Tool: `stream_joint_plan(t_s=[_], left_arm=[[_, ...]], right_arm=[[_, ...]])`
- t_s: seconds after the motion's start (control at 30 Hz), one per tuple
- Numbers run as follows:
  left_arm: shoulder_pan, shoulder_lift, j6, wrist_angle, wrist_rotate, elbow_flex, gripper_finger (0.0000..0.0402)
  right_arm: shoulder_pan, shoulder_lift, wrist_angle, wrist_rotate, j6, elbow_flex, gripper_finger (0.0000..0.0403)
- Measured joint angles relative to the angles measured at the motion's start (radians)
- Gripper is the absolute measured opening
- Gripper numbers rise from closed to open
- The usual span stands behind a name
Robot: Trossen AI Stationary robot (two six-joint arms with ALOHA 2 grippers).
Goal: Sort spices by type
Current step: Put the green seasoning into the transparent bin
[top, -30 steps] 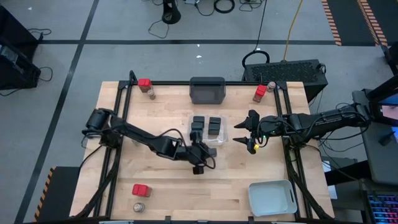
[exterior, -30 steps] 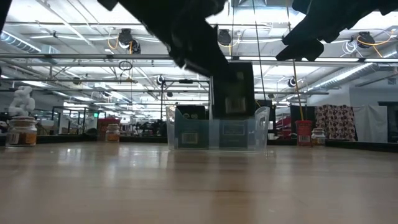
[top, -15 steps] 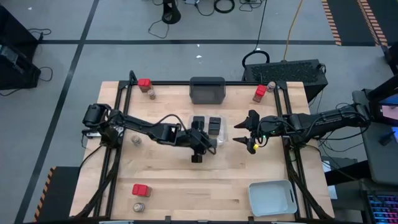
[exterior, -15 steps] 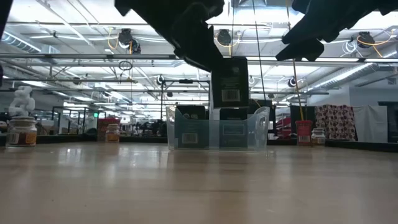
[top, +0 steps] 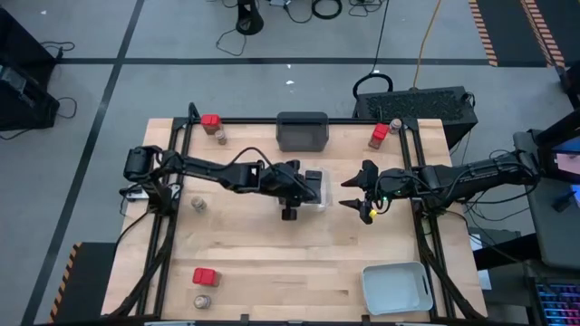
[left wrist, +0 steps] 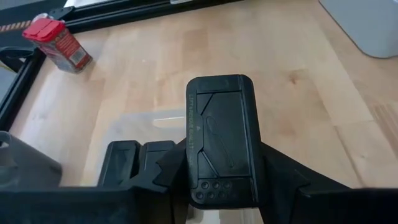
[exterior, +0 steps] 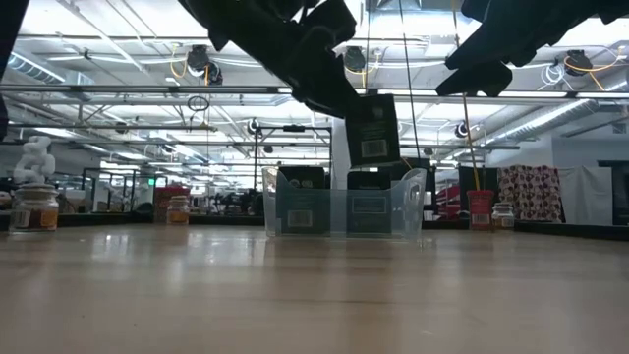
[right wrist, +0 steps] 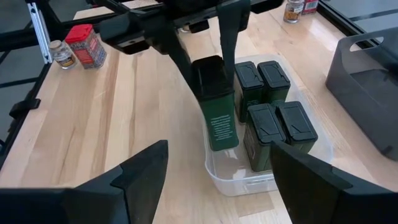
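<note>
- now the left gripper [top: 292,186] is found over the near-left part of the clear tray [right wrist: 233,182], where a second ago it was held lower down the table, short of the tray; the black box [right wrist: 215,102] has been carried along with it.
- in the low view the black box [exterior: 372,128] is seen tilted and hung above the tray's rim, no longer upright in front of it.
- this is judged to mean that the carry is nearly done and only the lowering and release are left for this piece.
- the left gripper is closed partway on the black box; the box is pinched at its upper end between the two fingers, with its body hanging below them, clear of the tray floor.
- four black boxes [right wrist: 272,118] are already stood in the tray, just beside the held one; an empty slot lies under it.
- the right gripper [top: 355,192] is kept wide open, holding nothing, near the tray's right side.
- red-topped containers [top: 206,276] and round jars [top: 198,205] are left out on the table, so much sorting is judged to remain.
</note>
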Motion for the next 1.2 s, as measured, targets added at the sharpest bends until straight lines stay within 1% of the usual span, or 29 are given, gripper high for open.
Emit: stream_joint_plan(t_s=[0.33, 0.7, 0.87, 0.93, 1.2], left_arm=[[0.02, 0.005, 0.007, 0.003, 0.038, 0.0, 0.0145], [0.022, 0.01, 0.01, 0.006, 0.04, -0.001, 0.0146], [0.022, 0.029, 0.01, 0.008, 0.04, -0.008, 0.0146], [0.022, 0.043, 0.01, 0.038, 0.04, -0.006, 0.0146], [0.022, 0.058, 0.028, 0.031, 0.04, -0.007, 0.0146]], right_arm=[[0.0, 0.0, 0.0, 0.0, -0.005, 0.0, 0.0263], [0.0, 0.0, 0.0, 0.004, 0.004, 0.0, 0.0263], [0.0, 0.0, 0.002, 0.004, 0.006, 0.0, 0.0263], [0.0, 0.0, 0.004, 0.004, 0.006, 0.0, 0.0263], [0.0, 0.0, 0.009, 0.004, 0.01, 0.0, 0.0263]])
